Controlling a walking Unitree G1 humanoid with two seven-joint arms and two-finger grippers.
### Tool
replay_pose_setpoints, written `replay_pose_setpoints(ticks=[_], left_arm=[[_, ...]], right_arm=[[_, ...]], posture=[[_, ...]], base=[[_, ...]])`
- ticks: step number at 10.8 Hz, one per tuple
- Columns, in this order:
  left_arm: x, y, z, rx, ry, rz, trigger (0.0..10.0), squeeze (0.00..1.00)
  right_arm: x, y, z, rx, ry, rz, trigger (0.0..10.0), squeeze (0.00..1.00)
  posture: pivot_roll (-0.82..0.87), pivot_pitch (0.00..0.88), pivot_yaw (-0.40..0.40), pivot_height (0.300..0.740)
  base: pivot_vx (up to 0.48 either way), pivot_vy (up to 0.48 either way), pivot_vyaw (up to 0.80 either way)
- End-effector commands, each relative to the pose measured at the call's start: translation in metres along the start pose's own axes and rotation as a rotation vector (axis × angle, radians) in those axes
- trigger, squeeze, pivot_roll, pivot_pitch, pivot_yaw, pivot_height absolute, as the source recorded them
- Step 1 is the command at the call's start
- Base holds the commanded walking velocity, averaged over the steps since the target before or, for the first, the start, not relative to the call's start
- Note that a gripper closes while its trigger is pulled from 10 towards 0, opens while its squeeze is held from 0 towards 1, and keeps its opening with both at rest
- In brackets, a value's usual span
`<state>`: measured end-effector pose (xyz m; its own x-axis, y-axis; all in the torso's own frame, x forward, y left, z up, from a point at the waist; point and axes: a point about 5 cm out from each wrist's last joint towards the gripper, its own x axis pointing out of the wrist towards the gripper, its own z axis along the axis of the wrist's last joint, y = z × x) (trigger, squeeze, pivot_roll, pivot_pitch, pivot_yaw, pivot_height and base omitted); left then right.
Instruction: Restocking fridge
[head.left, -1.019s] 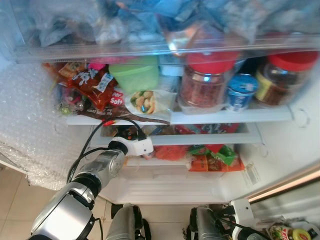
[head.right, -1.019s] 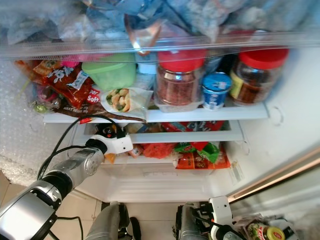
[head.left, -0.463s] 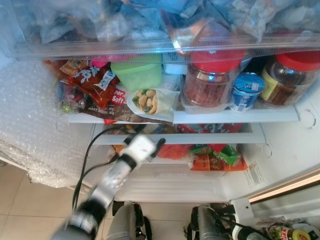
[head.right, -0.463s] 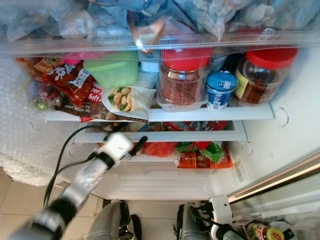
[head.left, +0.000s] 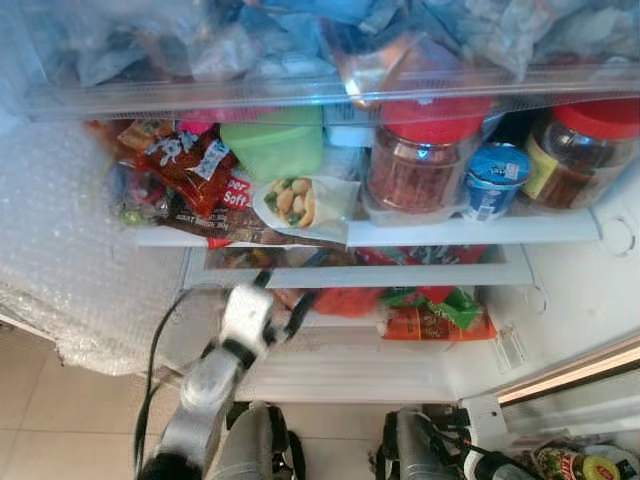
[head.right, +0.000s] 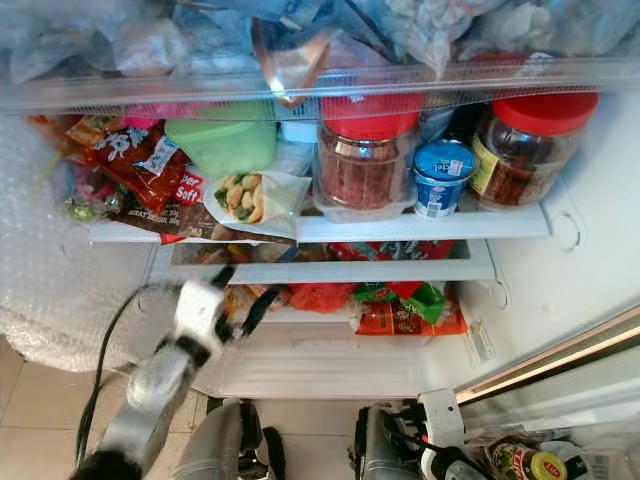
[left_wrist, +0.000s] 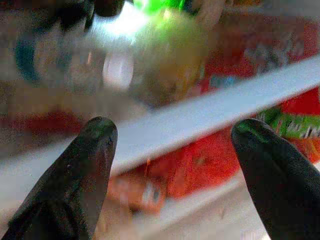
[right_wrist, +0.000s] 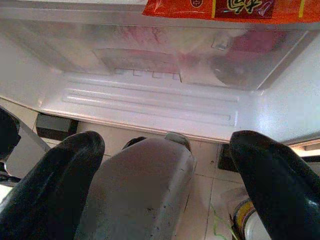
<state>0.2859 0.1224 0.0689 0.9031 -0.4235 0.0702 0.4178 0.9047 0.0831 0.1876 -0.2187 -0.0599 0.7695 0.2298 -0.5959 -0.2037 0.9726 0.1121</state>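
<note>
At the lower left of the head view, your left gripper (head.left: 280, 300) hangs before the open fridge's (head.left: 560, 290) lower shelf, fingers spread and empty, just left of the orange packets (head.left: 430, 322). On the shelf above stand the red-lidded jar (head.left: 415, 165) and green tub (head.left: 272, 147). Your right gripper (right_wrist: 165, 165) hangs low at bottom right, fingers apart, empty.

Open fridge (head.left: 560, 290) ahead. On the upper shelf (head.left: 470, 231), left to right: snack packets (head.left: 185, 170), tub (head.left: 272, 148) behind a packet with food (head.left: 297, 203) pictured on it, big jar (head.left: 420, 165), small cup (head.left: 490, 182), second jar (head.left: 578, 158) at far right. Drawer (head.left: 300, 60) of bagged goods above. Pouches (head.left: 430, 315) on the lower shelf, right of the left gripper (head.left: 280, 305), fingers spread, just before that shelf. Right gripper (right_wrist: 165, 155) low, fingers apart, over the floor.
</note>
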Motion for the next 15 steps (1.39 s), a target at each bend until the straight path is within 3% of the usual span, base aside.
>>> replay_pose_setpoints(ticks=[1, 5, 15], left_arm=[[-0.012, 0.013, -0.009, -0.04, 0.035, 0.117, 10.0, 0.0], [-0.015, 0.015, -0.004, -0.071, 0.039, 0.167, 10.0, 0.0], [-0.023, 0.018, -0.021, -0.058, 0.124, 0.215, 10.0, 0.0]], right_arm=[[-0.007, 0.007, -0.023, 0.035, 0.075, 0.002, 10.0, 0.0], [-0.008, 0.007, -0.023, 0.04, 0.07, -0.018, 10.0, 0.0], [-0.007, 0.004, -0.02, 0.04, 0.066, -0.028, 10.0, 0.0]], posture=[[-0.07, 0.209, 0.096, 0.642], [-0.06, 0.196, 0.098, 0.642], [-0.06, 0.22, 0.081, 0.642]], base=[[0.0, 0.0, 0.0], [0.0, 0.0, 0.0], [-0.263, 0.0, 0.0]])
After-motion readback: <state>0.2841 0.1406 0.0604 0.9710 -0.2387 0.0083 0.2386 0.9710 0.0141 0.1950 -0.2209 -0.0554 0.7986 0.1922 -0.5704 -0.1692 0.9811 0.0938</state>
